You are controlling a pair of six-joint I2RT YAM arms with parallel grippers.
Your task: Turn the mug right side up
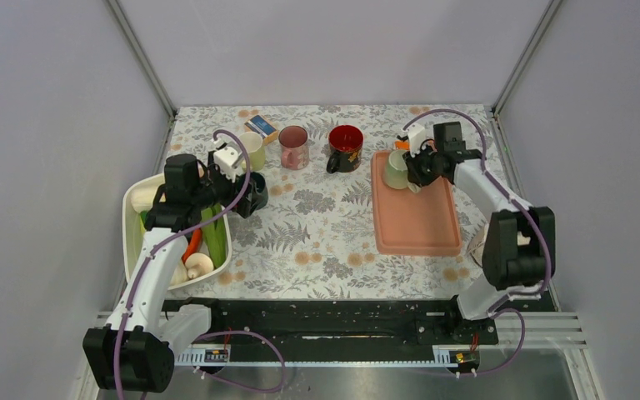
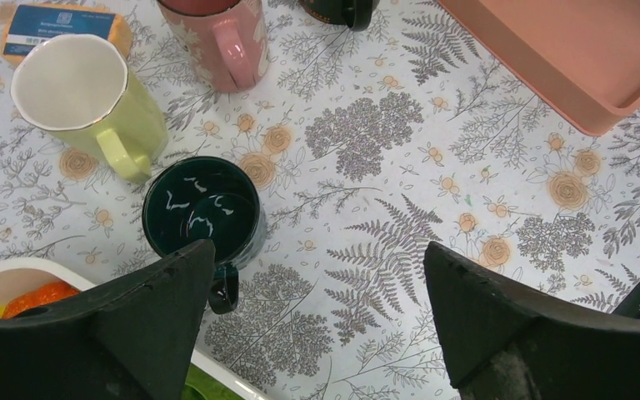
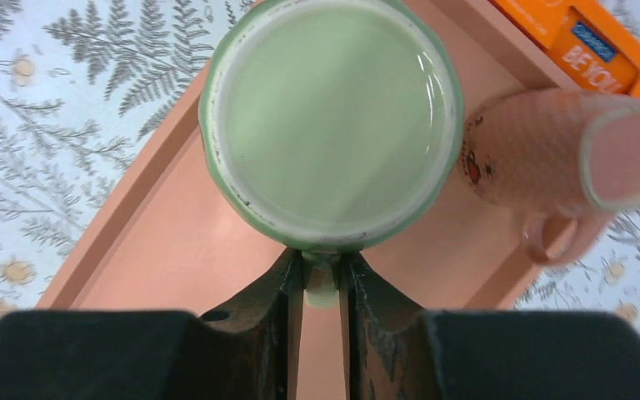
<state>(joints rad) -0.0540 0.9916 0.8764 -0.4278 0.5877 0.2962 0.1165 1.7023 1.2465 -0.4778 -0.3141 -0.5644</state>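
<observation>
A pale green mug [image 1: 396,169] stands upside down at the far end of the pink tray [image 1: 417,225]. In the right wrist view its flat base [image 3: 333,117] faces the camera. My right gripper [image 3: 321,271] is shut on the mug's handle [image 3: 322,293], just right of the mug [image 1: 415,171]. My left gripper [image 2: 317,250] is open and empty above the tablecloth. It is near a dark green mug [image 2: 204,217] that stands upright with its mouth up [image 1: 256,193].
A pink mug [image 3: 550,158] lies tipped against the green mug at the tray's corner, next to an orange box [image 3: 600,42]. A yellow-green mug [image 2: 83,92], a pink mug [image 1: 293,147] and a red-and-black mug [image 1: 345,148] stand at the back. A white bin [image 1: 133,242] of vegetables sits left.
</observation>
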